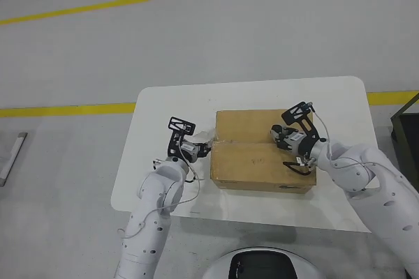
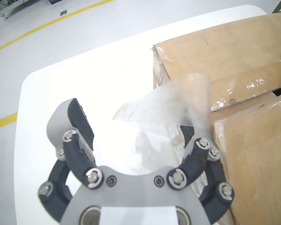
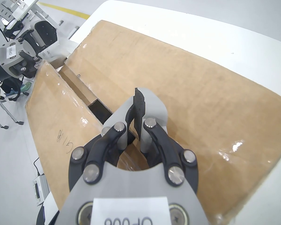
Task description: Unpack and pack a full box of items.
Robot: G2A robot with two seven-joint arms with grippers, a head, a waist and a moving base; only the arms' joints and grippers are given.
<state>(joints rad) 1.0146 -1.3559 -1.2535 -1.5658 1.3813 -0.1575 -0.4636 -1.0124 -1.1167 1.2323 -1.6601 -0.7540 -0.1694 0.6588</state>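
Note:
A brown cardboard box (image 1: pixel 265 150) lies on the white table (image 1: pixel 167 125), both top flaps down, with a narrow dark gap (image 3: pixel 98 108) along the seam. My left gripper (image 2: pixel 133 127) is open at the box's (image 2: pixel 236 54) left end. A peeled strip of clear tape (image 2: pixel 178 101) runs from the box corner and clings to one of its fingers (image 2: pixel 188 133). In the top view the left gripper (image 1: pixel 195 146) is against the box's short side. My right gripper (image 3: pixel 137 108) is shut, low over the seam near the right end of the box (image 3: pixel 178 83); nothing shows between its fingers.
Bare table (image 2: pixel 84 76) stretches to the left of the box and behind it. A dark green frame (image 1: pixel 413 132) stands off the table's right edge. The left gripper (image 3: pixel 25 54) shows beyond the far end of the seam in the right wrist view.

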